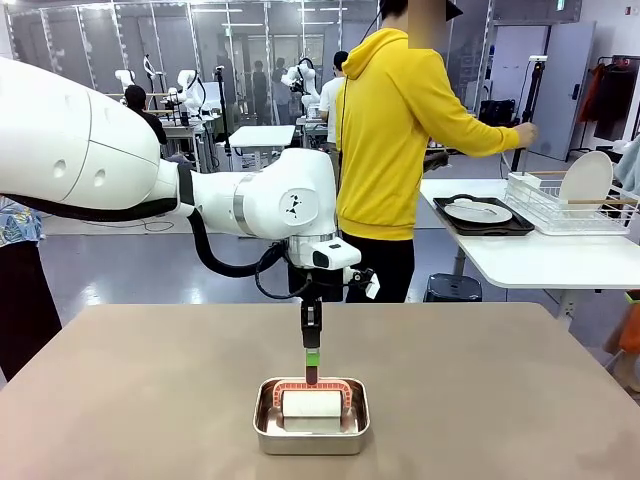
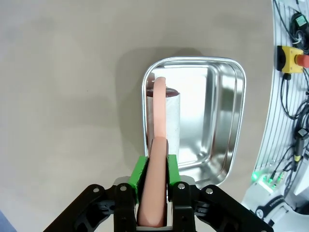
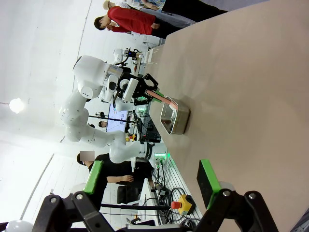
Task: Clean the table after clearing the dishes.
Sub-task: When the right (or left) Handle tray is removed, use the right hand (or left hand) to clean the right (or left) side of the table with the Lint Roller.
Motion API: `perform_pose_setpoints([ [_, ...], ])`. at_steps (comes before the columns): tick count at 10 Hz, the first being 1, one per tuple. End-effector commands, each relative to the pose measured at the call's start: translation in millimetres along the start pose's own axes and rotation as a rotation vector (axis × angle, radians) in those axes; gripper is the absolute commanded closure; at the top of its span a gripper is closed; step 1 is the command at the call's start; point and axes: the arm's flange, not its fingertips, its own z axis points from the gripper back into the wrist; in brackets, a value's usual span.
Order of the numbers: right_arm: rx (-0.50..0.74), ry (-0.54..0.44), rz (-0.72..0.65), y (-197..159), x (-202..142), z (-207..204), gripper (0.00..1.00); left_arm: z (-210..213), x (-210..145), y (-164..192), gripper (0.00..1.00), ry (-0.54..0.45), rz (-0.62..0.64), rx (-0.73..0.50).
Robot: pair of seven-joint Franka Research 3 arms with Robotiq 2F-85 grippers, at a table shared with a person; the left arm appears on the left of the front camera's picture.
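At the near edge of the large taupe-brown table sits a small rectangular steel pan, probably there to keep the cleaning tool off the tabletop until it is needed. Inside the pan lies a white cylindrical wiper with an arched salmon-pink handle spanning it. The left gripper comes straight down from above, its green pads clamped on the straight pink shaft above that arch. Gripping the straight shaft above the arch seems chosen so the wiper hangs level beneath and can be lifted clear of the pan walls. Whether the wiper is damp cannot be told.

Off to the side, well apart from the pan, the right gripper hangs above the table with its fingers spread wide and nothing between them, seemingly kept out of the working arm's way.

Farther off, on the smaller white table, a dark brown tray carries a round white plate, and another white plate stands upright in a white wire rack. A person in a yellow hoodie stands there, facing away. With the dishes off the big table, wiping looks like the step in hand.
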Motion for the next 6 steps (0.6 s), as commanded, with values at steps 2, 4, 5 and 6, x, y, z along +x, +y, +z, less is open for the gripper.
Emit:
perform_pose_setpoints([
  [2, -0.005, 0.004, -0.003, 4.5, -5.1, -4.2, 0.04, 8.2, -11.5, -12.2, 1.0, -0.015, 0.034, -0.008],
  [4, -0.005, 0.004, -0.003, 4.5, -5.1, -4.2, 0.04, 29.8, -13.7, -21.6, 0.98, -0.01, 0.066, 0.001],
  [5, -0.005, 0.004, -0.003, 4.5, -5.1, -4.2, 0.04, 47.4, -13.8, -29.5, 1.0, -0.026, 0.091, 0.007],
  [6, -0.005, 0.004, -0.003, 4.5, -5.1, -4.2, 0.04, 72.9, -15.8, -41.9, 1.0, -0.05, 0.137, -0.004],
])
